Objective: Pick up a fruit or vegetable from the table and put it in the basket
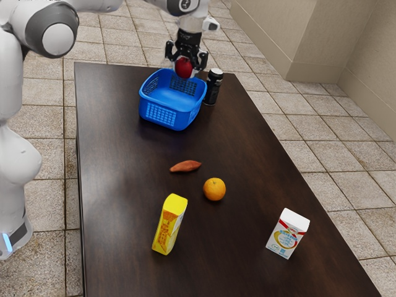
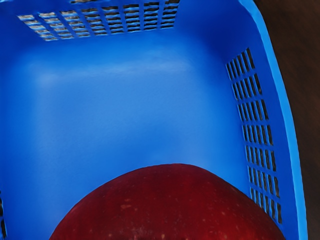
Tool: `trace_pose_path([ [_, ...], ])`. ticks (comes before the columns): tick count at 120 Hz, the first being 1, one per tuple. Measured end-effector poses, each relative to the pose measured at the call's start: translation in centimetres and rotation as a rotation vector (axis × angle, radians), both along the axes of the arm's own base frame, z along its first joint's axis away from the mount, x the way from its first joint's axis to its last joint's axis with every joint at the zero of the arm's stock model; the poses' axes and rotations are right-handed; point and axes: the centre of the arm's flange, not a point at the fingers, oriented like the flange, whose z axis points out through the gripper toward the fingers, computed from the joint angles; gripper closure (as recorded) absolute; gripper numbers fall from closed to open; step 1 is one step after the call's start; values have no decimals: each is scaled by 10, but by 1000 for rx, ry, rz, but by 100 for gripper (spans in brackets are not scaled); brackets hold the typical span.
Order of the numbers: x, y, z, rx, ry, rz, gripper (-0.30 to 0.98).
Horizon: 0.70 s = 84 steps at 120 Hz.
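Holds red apple (image 1: 184, 68) pinched between jaws of gripper (image 1: 185, 65), above blue basket (image 1: 181, 119) near table's (image 1: 124, 185) far edge in exterior view. Shows black can (image 1: 213, 88) just beside basket, near far right corner.

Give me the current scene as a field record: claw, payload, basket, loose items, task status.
claw: black two-finger claw, closed on payload
payload: round red apple
payload_position: held up over the basket, not released
basket: blue plastic basket with slotted walls, upright on the dark wooden table
beside_basket: black cylindrical can, upright
loose_produce: tapered reddish-brown sweet potato; round orange fruit
cartons: tall yellow carton; white carton with red markings
task_status: picked, not yet placed
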Motion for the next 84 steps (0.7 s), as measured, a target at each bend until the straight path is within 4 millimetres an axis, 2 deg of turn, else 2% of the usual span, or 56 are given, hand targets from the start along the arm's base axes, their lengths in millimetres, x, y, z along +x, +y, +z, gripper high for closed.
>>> trace_pose_path([
  [9,4,30,-5,-5,11,27,32],
  [19,2,41,-8,-6,27,35,32],
  [33,-1,36,-10,-10,44,26,31],
  [44,-4,26,-12,-20,49,18,16],
  [57,-6,21,-10,-29,49,15,8],
  [84,-8,18,-12,-48,61,10,2],
])
